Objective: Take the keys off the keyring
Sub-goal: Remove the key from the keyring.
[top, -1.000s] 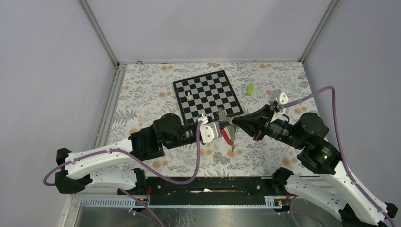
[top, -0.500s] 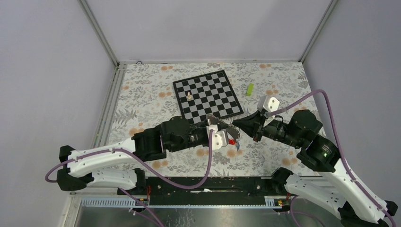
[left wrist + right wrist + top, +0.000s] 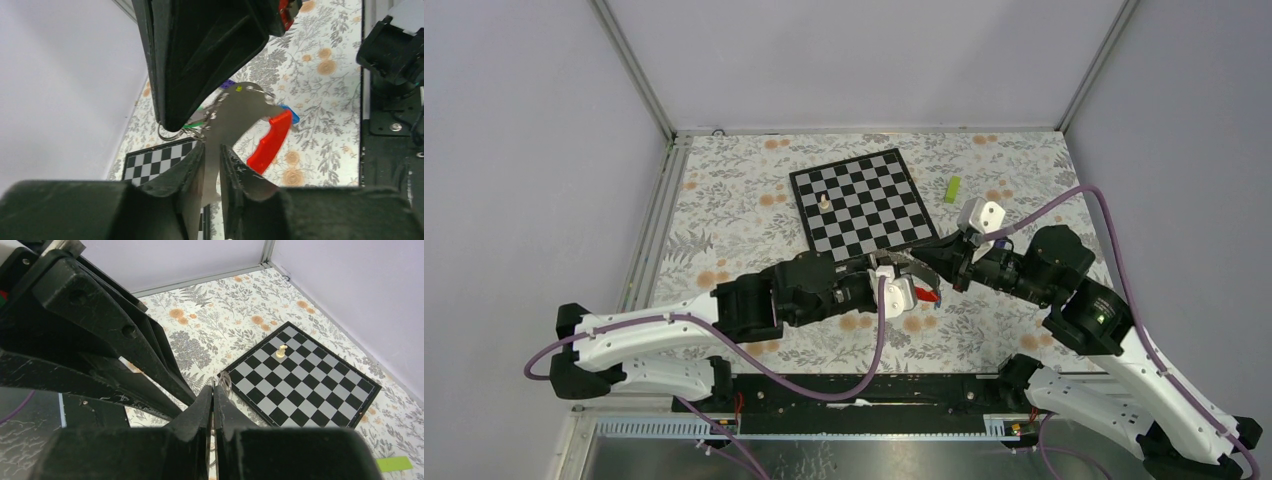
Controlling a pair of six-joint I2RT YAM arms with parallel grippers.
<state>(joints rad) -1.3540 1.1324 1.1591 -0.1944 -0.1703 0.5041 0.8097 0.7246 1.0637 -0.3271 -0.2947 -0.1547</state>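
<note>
The keyring (image 3: 170, 134) is a thin silvery ring, and my right gripper (image 3: 213, 387) is shut on it; a loop of it (image 3: 226, 383) shows past the fingertips. In the left wrist view a green key head (image 3: 192, 121), a blue one (image 3: 291, 115) and the red strap (image 3: 267, 142) hang by the ring. A flat silvery key (image 3: 235, 112) runs down between the fingers of my left gripper (image 3: 211, 149), which are slightly open around it. From above, the two grippers (image 3: 916, 268) meet tip to tip just in front of the chessboard, the red strap (image 3: 927, 293) below them.
The chessboard (image 3: 864, 200) lies just behind the grippers with one pale pawn (image 3: 825, 201) on it. A lime-green block (image 3: 952, 189) lies to its right on the flowered tablecloth. Walls close the table at the back and sides. Purple cables loop over both arms.
Both grippers have come lower with the key bundle. The left arm has reached further right and the right arm has swung left.
</note>
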